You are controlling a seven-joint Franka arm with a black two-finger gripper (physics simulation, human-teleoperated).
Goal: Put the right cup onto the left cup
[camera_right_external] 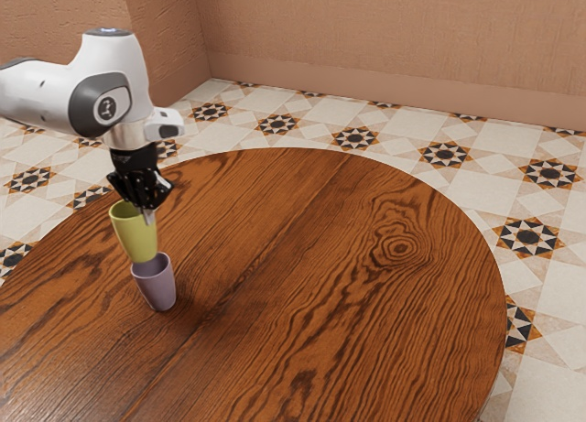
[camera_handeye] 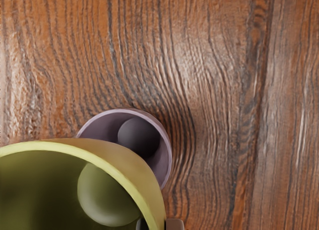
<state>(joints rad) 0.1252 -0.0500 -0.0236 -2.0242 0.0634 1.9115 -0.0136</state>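
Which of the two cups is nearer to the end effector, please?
The yellow-green cup: the end effector holds it at its rim, while the purple cup stands lower, on the table.

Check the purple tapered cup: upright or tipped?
Upright: the purple cup stands base-down on the round brown wooden table, open rim facing up, in the exterior view.

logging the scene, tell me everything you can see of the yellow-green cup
The yellow-green cup is smooth, perhaps ceramic or plastic, tapering from a wide round mouth to a narrower base. Inside, the round bottom shows, and it looks empty. It is roughly upright, mouth up. The fingers pinch its wall at the rim, one inside, one outside. Its base is about level with the purple cup's rim; whether they touch, I cannot tell.
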